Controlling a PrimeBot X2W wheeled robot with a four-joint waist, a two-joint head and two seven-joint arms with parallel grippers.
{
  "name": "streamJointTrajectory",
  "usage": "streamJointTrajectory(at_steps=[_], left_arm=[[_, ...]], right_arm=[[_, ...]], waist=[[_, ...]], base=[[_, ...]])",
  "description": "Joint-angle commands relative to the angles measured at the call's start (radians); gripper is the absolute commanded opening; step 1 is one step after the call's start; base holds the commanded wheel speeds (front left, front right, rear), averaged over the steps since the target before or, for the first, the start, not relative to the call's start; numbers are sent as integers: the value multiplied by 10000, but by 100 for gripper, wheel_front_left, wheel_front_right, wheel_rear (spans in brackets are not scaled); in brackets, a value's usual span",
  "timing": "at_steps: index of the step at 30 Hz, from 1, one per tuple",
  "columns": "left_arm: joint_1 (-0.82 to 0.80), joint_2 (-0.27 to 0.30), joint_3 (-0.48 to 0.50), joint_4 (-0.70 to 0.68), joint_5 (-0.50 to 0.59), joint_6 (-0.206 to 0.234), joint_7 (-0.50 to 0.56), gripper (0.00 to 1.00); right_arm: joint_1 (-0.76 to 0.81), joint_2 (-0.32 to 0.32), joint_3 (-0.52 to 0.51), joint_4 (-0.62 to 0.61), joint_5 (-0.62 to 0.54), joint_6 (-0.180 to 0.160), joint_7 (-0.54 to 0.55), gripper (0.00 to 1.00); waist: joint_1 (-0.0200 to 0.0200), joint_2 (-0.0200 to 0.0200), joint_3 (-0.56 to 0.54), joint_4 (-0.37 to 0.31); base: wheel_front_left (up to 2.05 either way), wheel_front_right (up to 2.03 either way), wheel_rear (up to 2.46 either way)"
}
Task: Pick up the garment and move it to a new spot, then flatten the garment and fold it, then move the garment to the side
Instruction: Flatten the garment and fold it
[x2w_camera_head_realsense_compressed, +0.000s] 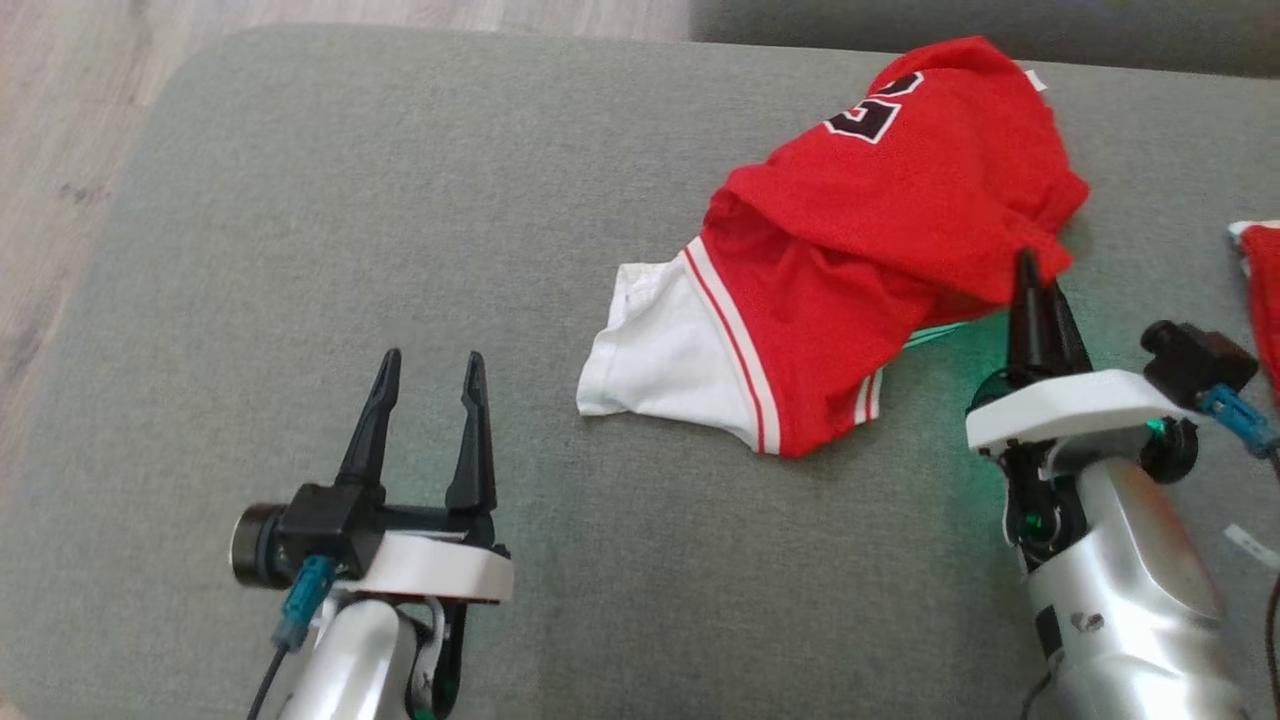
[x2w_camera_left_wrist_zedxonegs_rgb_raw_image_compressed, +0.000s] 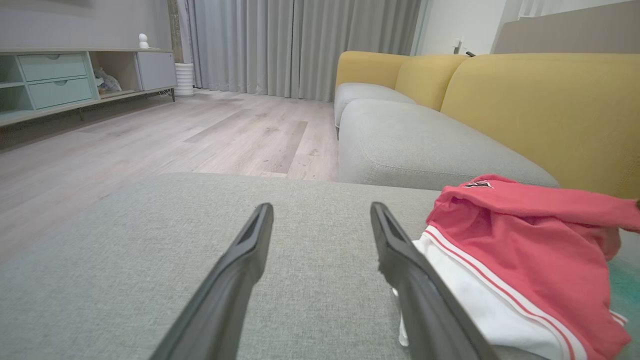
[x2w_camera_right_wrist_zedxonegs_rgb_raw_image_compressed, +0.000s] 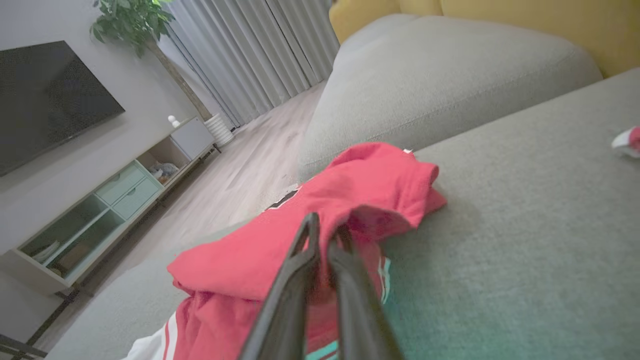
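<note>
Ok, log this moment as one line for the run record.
stage: pick up | right tool: shut on red jersey edge | left tool: open, empty

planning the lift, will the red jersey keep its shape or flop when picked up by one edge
Probably floppy: the red jersey lies crumpled in soft folds, so it should hang limp from the right gripper. Likely light, as the cloth looks thin. It may drag on the coarse grey cushion.

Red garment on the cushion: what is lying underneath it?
The red garment lies bunched on the grey cushion, with its own white panel sticking out beneath the red folds. Whatever else those folds cover is hidden.
</note>
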Motion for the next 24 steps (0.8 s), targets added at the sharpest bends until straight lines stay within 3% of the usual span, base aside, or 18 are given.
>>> streamJointTrajectory(at_steps=[1,8,15,24], left_arm=[[-364,13,414,-252,56,-1,-95,100],[-183,12,760,-211,109,-56,-95,100],[-73,11,741,-188,84,-125,-95,100],[-17,11,677,-133,28,-101,-95,100]], right_arm=[[-206,-20,267,-388,-57,-7,-115,0],[975,-20,-337,-1560,-945,-7,-116,0],[2301,-212,-1702,-2631,-2369,-7,100,0],[2754,-244,-3248,-3539,-3765,-7,826,2]], waist=[[-1,-1,-85,-122],[-1,-1,-664,-1008],[-1,-1,-1208,-1841],[-1,-1,-1351,-2286]], base=[[0,0,0],[0,0,0],[0,0,0],[0,0,0]])
